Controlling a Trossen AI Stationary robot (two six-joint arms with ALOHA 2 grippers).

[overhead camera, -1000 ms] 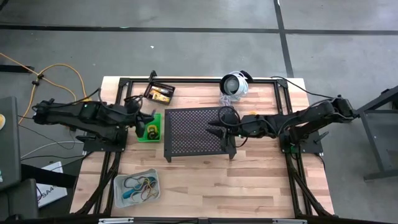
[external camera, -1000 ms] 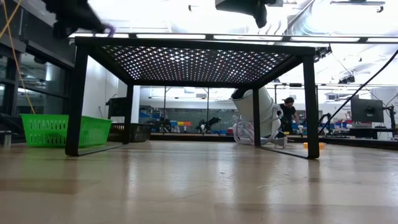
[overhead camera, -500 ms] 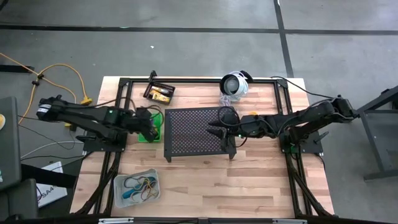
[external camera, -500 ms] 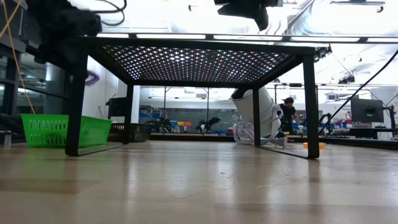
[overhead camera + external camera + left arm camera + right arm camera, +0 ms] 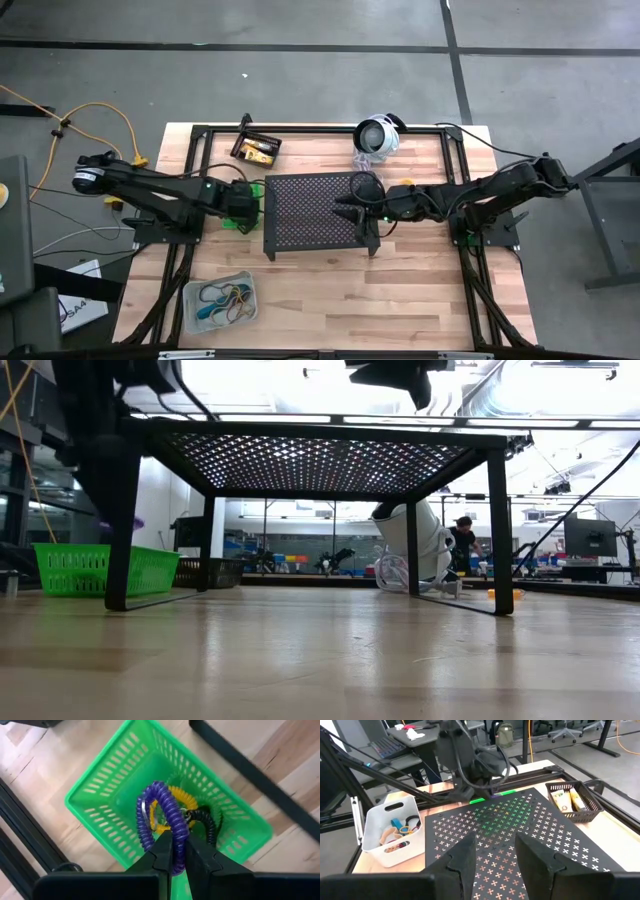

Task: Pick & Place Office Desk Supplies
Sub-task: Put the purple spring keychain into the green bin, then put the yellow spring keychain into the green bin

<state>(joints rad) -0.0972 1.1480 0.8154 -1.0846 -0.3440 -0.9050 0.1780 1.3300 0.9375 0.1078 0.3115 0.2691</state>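
— From above, where do the two arms sit?
— Over the wooden table point(image 5: 400, 290), the left gripper point(image 5: 243, 203) hangs above the green bin point(image 5: 232, 220), which lies just left of the black perforated stand point(image 5: 312, 210). The right gripper point(image 5: 347, 205) rests over the stand's right part. A black bin point(image 5: 257, 149) with yellow tubes point(image 5: 262, 154) sits near the back edge, a clear bin point(image 5: 220, 300) of coloured loops point(image 5: 222, 294) near the front left, and a round white device point(image 5: 377, 135) behind the stand.
— And at table height?
— The stand point(image 5: 320, 455) fills the frame. The green bin point(image 5: 95, 568) shows behind its left leg, with a bit of purple point(image 5: 136, 523) just above it. The white device point(image 5: 420, 545) stands behind the far legs, and a person point(image 5: 463, 535) is in the room beyond.
— What does the left wrist camera show?
— The left gripper point(image 5: 178, 851) has its fingers point(image 5: 162, 852) nearly together, pinching a purple coiled loop point(image 5: 152, 822) that hangs over the green bin point(image 5: 105, 805). A yellow coil point(image 5: 182, 800) and a black coil point(image 5: 206, 822) lie inside the bin.
— And the right wrist camera?
— The right gripper point(image 5: 492, 854) has its fingers point(image 5: 462, 857) spread with nothing between them, above the stand point(image 5: 520, 825). The clear bin point(image 5: 390, 832) of loops and the black bin point(image 5: 572, 802) sit at either side, and the left arm point(image 5: 470, 760) reaches down at the stand's far edge.
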